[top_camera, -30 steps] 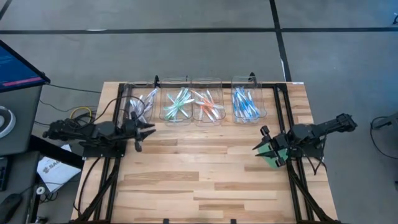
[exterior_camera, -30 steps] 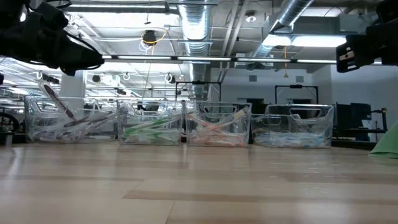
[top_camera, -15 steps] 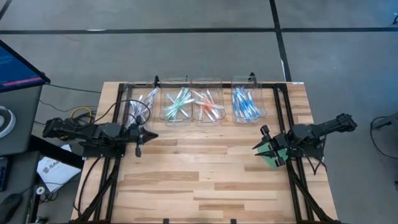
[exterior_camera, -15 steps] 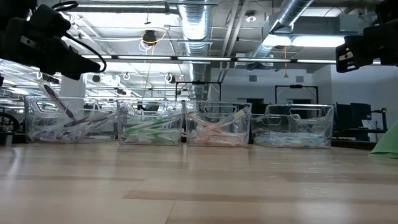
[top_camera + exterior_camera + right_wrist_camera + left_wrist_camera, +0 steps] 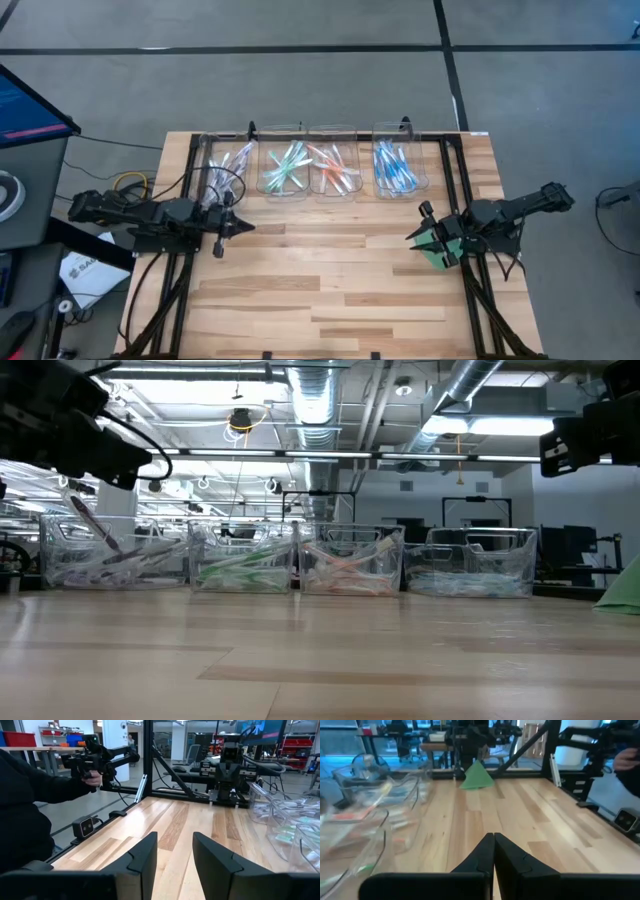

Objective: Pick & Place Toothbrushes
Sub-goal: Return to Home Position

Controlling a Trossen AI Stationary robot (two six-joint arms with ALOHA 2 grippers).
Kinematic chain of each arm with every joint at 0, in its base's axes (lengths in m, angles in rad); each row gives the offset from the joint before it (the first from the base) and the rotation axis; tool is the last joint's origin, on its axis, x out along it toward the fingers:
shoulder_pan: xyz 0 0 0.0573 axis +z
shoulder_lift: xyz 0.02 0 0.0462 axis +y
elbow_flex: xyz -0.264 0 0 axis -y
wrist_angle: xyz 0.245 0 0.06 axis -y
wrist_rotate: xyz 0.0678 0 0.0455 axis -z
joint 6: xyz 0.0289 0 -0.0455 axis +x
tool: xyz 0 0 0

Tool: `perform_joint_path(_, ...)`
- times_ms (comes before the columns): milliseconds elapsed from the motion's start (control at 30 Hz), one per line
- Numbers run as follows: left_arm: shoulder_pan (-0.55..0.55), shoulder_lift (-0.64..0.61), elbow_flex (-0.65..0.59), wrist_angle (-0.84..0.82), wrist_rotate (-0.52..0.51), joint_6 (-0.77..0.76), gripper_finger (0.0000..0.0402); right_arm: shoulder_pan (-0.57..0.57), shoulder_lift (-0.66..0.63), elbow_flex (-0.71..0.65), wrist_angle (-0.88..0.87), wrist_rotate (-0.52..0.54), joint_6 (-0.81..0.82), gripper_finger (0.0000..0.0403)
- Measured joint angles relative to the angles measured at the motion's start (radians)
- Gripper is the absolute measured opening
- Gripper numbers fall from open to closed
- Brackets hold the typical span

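Observation:
The toothbrushes lie sorted by colour in four clear bins along the table's far edge: pale purple (image 5: 228,165), green (image 5: 285,166), orange (image 5: 335,168) and blue (image 5: 398,168). In the low view the bins (image 5: 345,565) stand in a row. My left gripper (image 5: 238,227) hovers shut and with nothing in it, just in front of the leftmost bin, pointing toward the table's right; its own view shows the fingers (image 5: 493,851) closed together. My right gripper (image 5: 417,226) stands open with nothing in it at the table's right, its fingers (image 5: 145,855) apart.
A peaked green tent-shaped piece (image 5: 437,252) stands on the table below my right gripper, also seen as green piece (image 5: 477,776). Black frame rails (image 5: 455,190) run along both table sides. A person's hand holding a device (image 5: 92,767) shows beyond the table. The table's wooden middle (image 5: 330,270) is bare.
My left gripper has shut with nothing between its fingers, drawn slightly back from the leftmost bin toward the near edge, and swung round until it points across the table to the right. The right arm has kept still.

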Motion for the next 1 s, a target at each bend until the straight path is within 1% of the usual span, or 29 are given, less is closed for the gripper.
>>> perform_joint_path(167, 0.0, -0.013, -0.013, 0.036, 0.007, -0.003, 0.0003, 0.0, 0.0, 0.0, 0.0, 0.0, 0.028, 0.0118)
perform_joint_path(300, 0.0, -0.04, -0.013, 0.038, 0.008, -0.013, 0.0002, 0.0, 0.0, 0.0, 0.0, 0.0, 0.003, 0.0118)
perform_joint_path(433, 0.0, -0.07, -0.014, 0.097, 0.008, 0.002, 0.0002, 0.0, 0.0, 0.0, 0.0, 0.0, -0.007, 0.0118)
perform_joint_path(500, 0.0, -0.08, -0.014, 0.1, 0.008, 0.02, 0.0004, 0.0, 0.0, 0.0, 0.0, 0.0, -0.007, 0.0118)
perform_joint_path(733, 0.0, -0.079, -0.014, 0.101, 0.008, 0.021, 0.0004, 0.0, 0.0, 0.0, 0.0, -0.001, 0.087, 0.0118)
perform_joint_path(1000, 0.0, -0.078, -0.014, 0.104, 0.008, 0.021, 0.0006, 0.0, 0.0, 0.0, 0.0, -0.003, 0.088, 0.0118)
